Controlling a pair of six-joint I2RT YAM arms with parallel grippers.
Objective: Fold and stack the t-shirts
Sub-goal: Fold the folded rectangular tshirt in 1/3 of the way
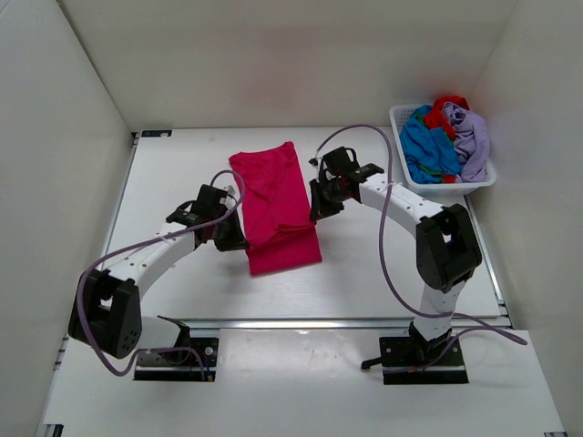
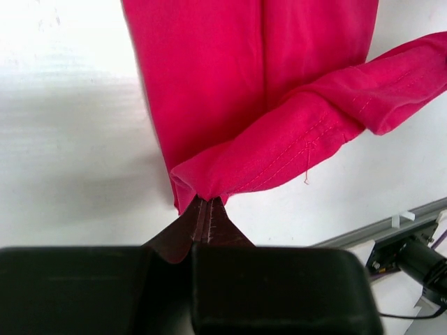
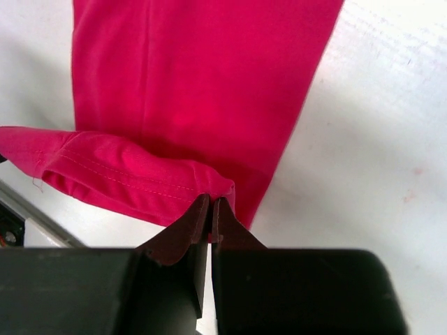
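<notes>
the pink t-shirt [image 1: 273, 191] lies as a long folded strip in the middle of the tabletop [image 1: 173, 164]. left claw [image 2: 208, 204] and right claw [image 3: 211, 204] are each clamped on a corner of its near end.

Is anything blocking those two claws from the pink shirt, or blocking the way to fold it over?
Nothing visible. The left gripper and right gripper are each shut on the pink shirt, at its lifted edge. The basket of other shirts sits off at the far right corner.
</notes>
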